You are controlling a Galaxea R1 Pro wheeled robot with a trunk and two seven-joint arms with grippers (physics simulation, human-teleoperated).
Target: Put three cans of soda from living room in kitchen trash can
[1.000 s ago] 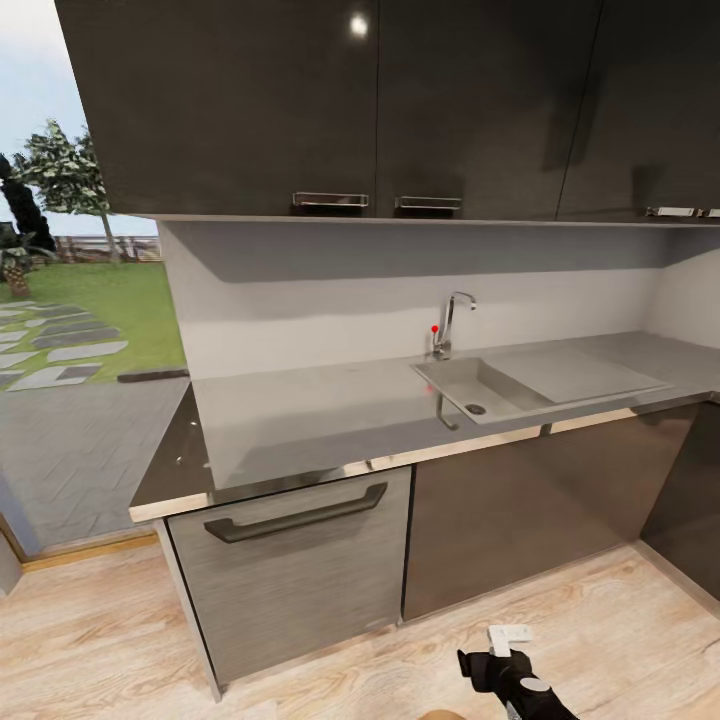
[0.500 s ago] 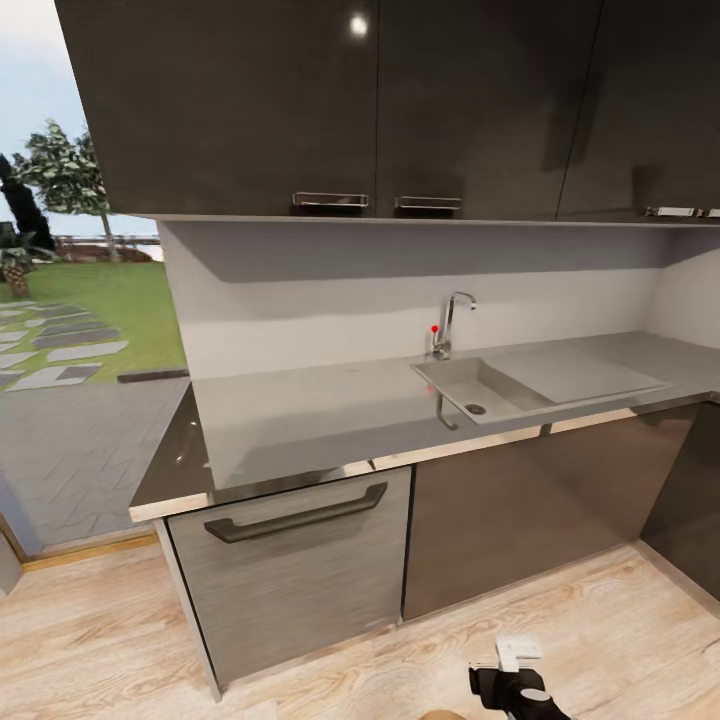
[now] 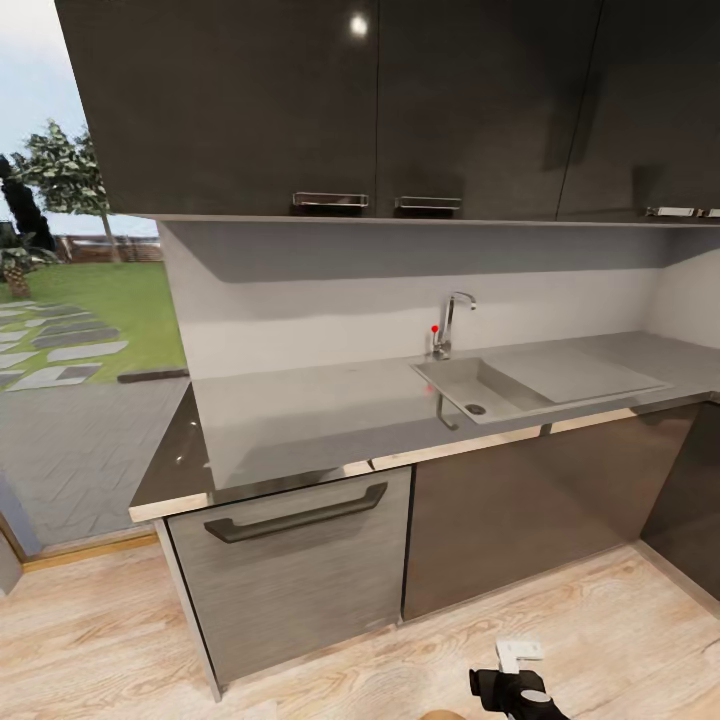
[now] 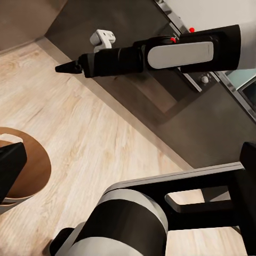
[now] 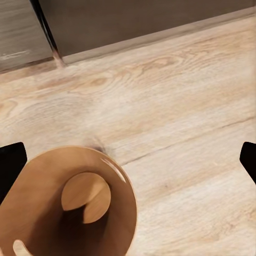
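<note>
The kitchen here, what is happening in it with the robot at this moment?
The robot stands in the kitchen, facing the grey counter with the sink and the tap. Its right arm hangs low over the pale wood floor, and the right gripper, fingers wide apart, looks down into the open trash can. The brown inside of the bin shows no soda can. The left wrist view shows the bin's rim and the right arm.

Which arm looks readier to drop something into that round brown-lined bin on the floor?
Probably the right. The right gripper hangs open above the round bin with the coppery-brown inside, its wrist view looking straight down into it. The left gripper sits off to the bin's side, near the rim.
</note>
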